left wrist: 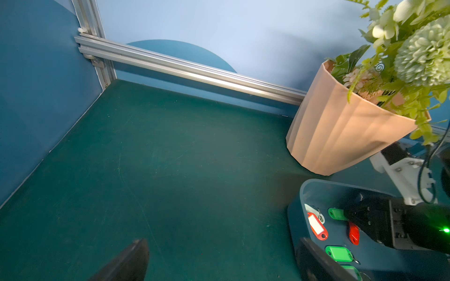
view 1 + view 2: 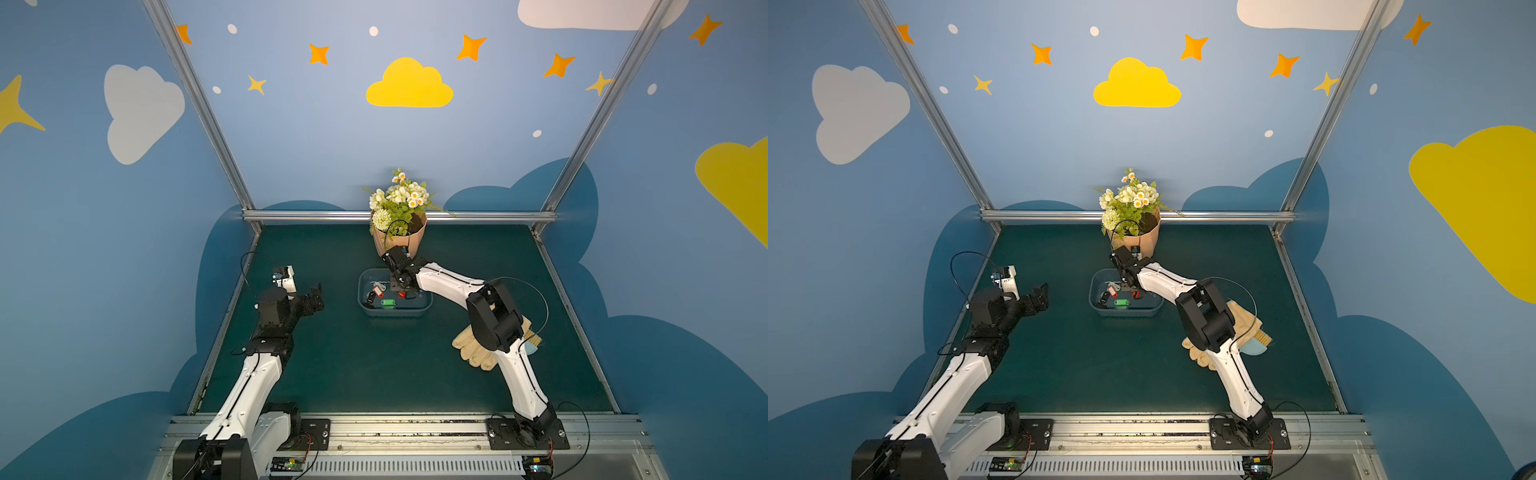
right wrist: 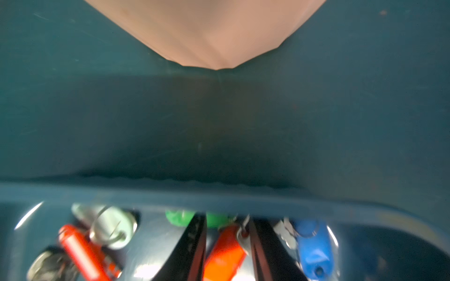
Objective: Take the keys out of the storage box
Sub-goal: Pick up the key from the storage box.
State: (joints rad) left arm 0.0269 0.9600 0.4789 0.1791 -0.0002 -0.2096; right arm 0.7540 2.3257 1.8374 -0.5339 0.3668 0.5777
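Observation:
The storage box (image 2: 395, 311) (image 2: 1127, 311), a shallow blue-grey tub, stands mid-table in front of the flower pot. Inside lie several keys with tags: green (image 2: 388, 302), red with a white label (image 1: 316, 226), blue (image 3: 314, 245), pale grey (image 3: 109, 226) and black (image 3: 51, 265). My right gripper (image 2: 401, 289) (image 3: 226, 223) reaches down into the box. Its black fingers stand apart over a red-orange key tag (image 3: 225, 253), whose ring lies against one finger. My left gripper (image 2: 316, 293) (image 1: 224, 262) hovers wide open left of the box, holding nothing.
A peach ribbed flower pot (image 2: 399, 243) with artificial flowers stands just behind the box, close to my right wrist. Beige gloves (image 2: 469, 349) and a small brush (image 2: 532, 343) lie under my right arm. An aluminium rail (image 2: 311, 215) edges the back of the green mat.

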